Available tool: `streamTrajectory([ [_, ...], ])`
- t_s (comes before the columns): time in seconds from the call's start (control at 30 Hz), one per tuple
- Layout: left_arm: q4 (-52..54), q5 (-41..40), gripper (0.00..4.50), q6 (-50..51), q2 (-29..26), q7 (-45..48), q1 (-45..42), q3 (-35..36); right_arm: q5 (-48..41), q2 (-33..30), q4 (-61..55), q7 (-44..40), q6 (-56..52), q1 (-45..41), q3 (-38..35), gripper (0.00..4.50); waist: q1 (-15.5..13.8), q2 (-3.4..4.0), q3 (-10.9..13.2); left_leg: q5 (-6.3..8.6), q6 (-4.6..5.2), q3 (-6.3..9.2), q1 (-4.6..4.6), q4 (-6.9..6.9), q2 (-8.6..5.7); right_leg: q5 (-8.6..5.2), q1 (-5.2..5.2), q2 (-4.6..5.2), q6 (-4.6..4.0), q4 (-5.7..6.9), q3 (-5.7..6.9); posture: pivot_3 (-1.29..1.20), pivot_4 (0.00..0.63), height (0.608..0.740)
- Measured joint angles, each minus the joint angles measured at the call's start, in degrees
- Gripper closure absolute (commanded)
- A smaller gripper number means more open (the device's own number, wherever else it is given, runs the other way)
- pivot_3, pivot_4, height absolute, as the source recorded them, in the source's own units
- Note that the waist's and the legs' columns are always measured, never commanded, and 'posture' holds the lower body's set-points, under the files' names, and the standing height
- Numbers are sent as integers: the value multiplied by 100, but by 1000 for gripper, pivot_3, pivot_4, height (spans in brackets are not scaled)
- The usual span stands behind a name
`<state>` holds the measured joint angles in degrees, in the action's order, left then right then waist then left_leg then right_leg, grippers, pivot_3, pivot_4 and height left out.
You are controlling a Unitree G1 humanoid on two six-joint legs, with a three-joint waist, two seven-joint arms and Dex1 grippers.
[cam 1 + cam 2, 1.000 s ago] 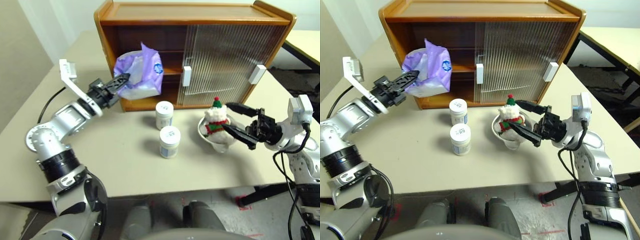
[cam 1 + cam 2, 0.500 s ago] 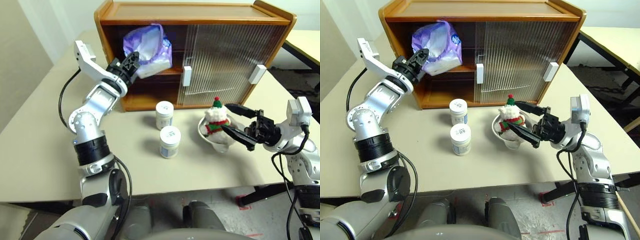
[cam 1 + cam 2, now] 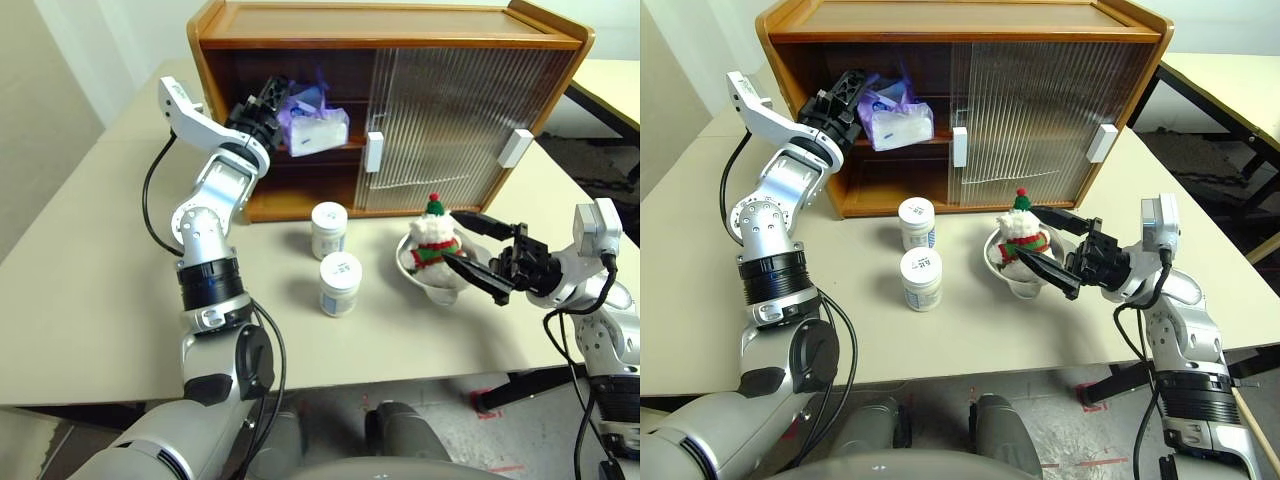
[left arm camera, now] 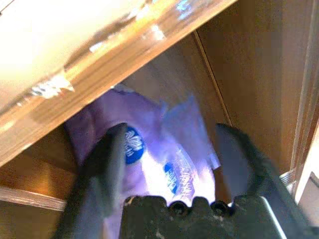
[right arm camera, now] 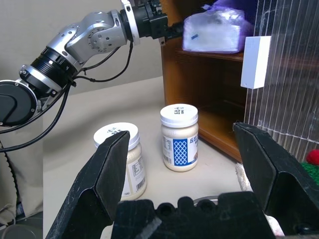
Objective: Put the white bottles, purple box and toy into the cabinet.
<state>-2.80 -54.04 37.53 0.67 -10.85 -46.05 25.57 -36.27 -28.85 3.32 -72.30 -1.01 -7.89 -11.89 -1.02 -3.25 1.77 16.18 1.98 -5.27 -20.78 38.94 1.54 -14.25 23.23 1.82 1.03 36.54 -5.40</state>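
The cabinet (image 3: 400,110) is sitting with its left side open. The purple box (image 3: 312,125) is lying on the upper shelf — done. The left gripper (image 3: 262,108) is spread open beside it, grasping nothing. The right gripper (image 3: 478,250) is gaping wide near the toy (image 3: 432,240). Two white bottles (image 3: 334,258) are waiting on the table — not in yet.

head stereo: high, facing forward-down over table (image 3: 90,300), cabinet (image 3: 390,40) at frame top | left wrist: close inside cabinet shelf | right wrist: low, facing cabinet | shared: cabinet
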Motion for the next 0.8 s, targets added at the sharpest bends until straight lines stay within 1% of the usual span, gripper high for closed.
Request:
streamTrajectory([
  [0.1, 88, 2, 23, 9, -42, 1, 54, -36, 1, -1, -3, 4, 0, 0, 1, 0, 3, 0, 0, 0, 0, 0, 0, 0, 0, 0, 0, 0, 1, 0, 0, 96, 0, 740],
  [0.2, 446, 7, 23, 207, -288, 118, 372, -243, 2, -3, -29, 28, -1, 2, 4, 0, 13, 1, 0, 0, 0, 0, 0, -1, 4, 1, 2, -3, 0, 2, -1, 101, 0, 740],
  [0.33, 949, 46, 23, 450, -716, 467, 835, -555, 4, -3, -58, 39, -2, -1, 12, 0, -3, 0, 0, 1, -2, 0, 0, -1, 4, 2, 3, -2, -2, 4, 1, 109, 0, 740],
  [0.57, 1759, 49, 23, 893, -1685, 1067, 1337, -889, 5, -6, -58, 24, -2, -18, 27, 0, -3, 2, 1, 1, -1, -1, 2, -1, 5, 1, 2, 2, -3, 6, 2, 121, 0, 740],
  [0.63, 1935, -2, 387, 975, -1884, 1354, 1355, -943, 4, -9, -45, 12, -2, -22, 27, 0, -4, 2, 2, 1, -1, -2, 3, -1, 5, 1, 2, 3, -5, 5, 4, 125, 0, 740],
  [0.7, 2095, 36, 911, 958, -2093, 1840, 1370, -1193, 4, -8, -5, -7, -2, -45, 27, 0, -13, 4, 1, 1, -1, -2, 4, -1, 2, 0, -1, 5, -5, 3, 5, 126, 0, 740],
  [0.77, 2150, 256, 1705, 856, -2220, 2275, 1444, -1554, -1, 0, 47, -9, -2, -76, 26, 0, -17, 7, 1, 0, -1, -4, 4, -1, 1, -1, -2, 6, -7, 0, 5, 122, 0, 740],
  [0.8, 2148, 406, 2176, 784, -2231, 2451, 1503, -1731, -2, 6, 67, -7, -2, -78, 25, 0, -14, 7, 1, 0, -1, -5, 4, -1, 2, -3, -2, 6, -9, 0, 5, 120, 0, 740],
])
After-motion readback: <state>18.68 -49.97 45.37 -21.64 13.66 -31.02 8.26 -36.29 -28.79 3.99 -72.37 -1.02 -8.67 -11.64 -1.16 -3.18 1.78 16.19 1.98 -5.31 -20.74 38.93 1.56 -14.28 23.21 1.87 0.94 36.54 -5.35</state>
